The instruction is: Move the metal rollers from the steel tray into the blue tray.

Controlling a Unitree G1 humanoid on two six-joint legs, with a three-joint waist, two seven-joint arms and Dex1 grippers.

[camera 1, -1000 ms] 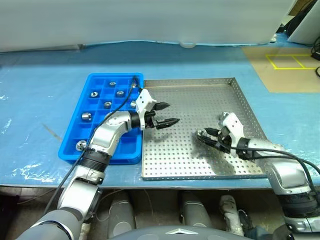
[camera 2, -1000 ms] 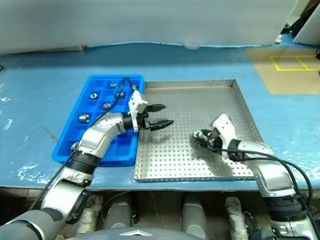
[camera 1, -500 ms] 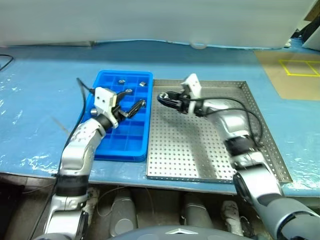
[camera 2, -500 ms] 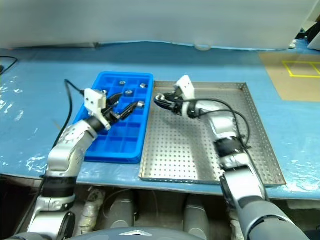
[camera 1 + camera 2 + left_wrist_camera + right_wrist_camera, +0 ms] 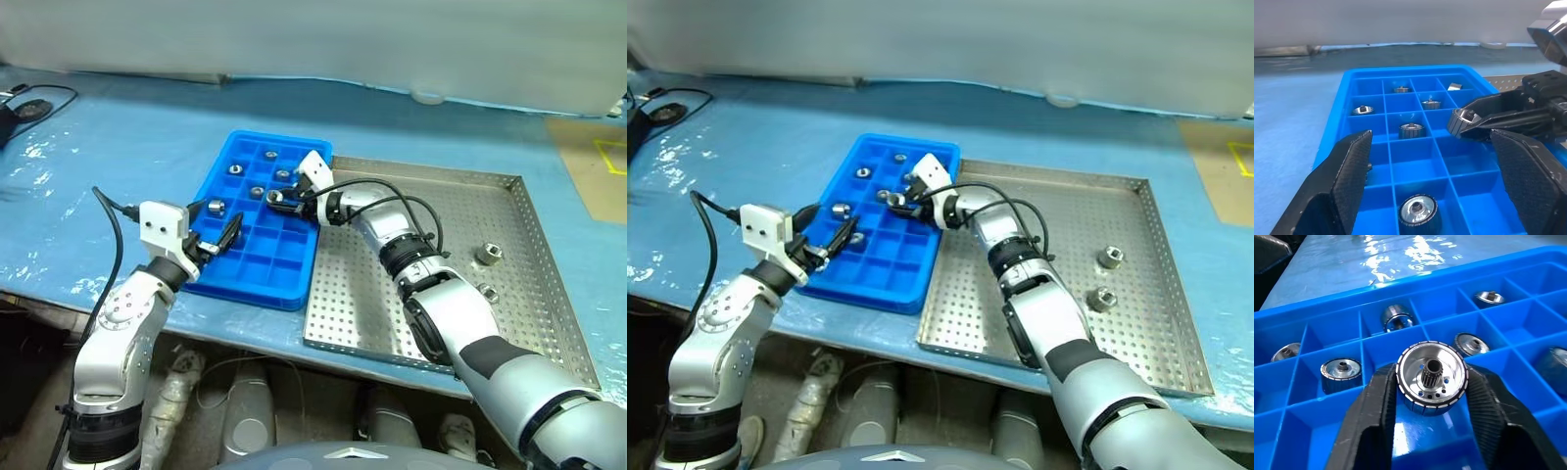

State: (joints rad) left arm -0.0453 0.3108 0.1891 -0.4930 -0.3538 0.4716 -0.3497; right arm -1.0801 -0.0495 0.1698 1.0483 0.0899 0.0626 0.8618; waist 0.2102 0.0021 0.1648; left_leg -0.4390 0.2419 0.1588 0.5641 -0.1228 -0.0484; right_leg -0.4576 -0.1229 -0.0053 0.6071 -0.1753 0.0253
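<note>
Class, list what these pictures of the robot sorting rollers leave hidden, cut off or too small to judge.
- Right wrist view: the roller held by the right gripper covers the blue tray compartment beneath it, so whether that compartment is empty stays unknown.
- Left wrist view: the left gripper fingers mask the tray's near corners.
- Right eye view: the two rollers in the steel tray are too small to show detail.

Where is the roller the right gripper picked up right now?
The roller sits between the right gripper's fingers, held above the blue tray's compartments near the edge bordering the steel tray.
</note>
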